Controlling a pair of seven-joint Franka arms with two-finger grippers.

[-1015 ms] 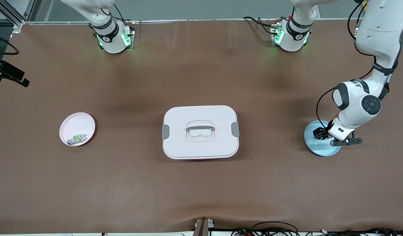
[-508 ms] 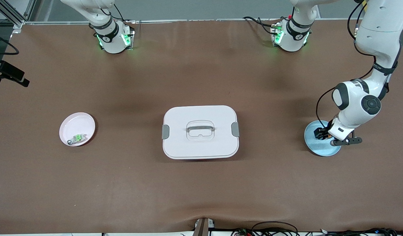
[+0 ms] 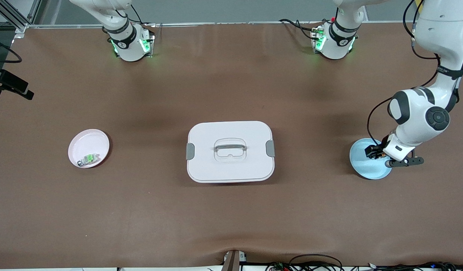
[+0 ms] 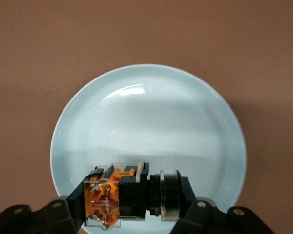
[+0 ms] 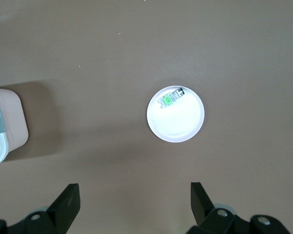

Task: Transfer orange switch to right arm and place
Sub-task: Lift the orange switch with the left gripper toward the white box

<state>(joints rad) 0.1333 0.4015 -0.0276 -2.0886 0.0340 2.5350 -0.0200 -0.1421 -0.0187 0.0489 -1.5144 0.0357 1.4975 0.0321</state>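
Orange switch (image 4: pixel 132 197), small black push-button body with orange parts, clamped in left gripper (image 3: pixel 375 152) above pale blue round plate (image 3: pixel 366 165), clear of its surface.

Brown table mat (image 3: pixel 231 210): wide bare stretches around white lidded rectangular box (image 3: pixel 230 151) at centre. Blue plate at left arm's end; pink round dish (image 3: pixel 88 148) at right arm's end, holding pale grey part with green top (image 3: pixel 89 159). Right gripper (image 5: pixel 132 204) high over bare mat near the pink dish, fingers (image 5: pixel 68 202) wide apart, empty.

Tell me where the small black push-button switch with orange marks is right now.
The orange switch is clamped in the left gripper, over the pale blue plate at the left arm's end of the table.
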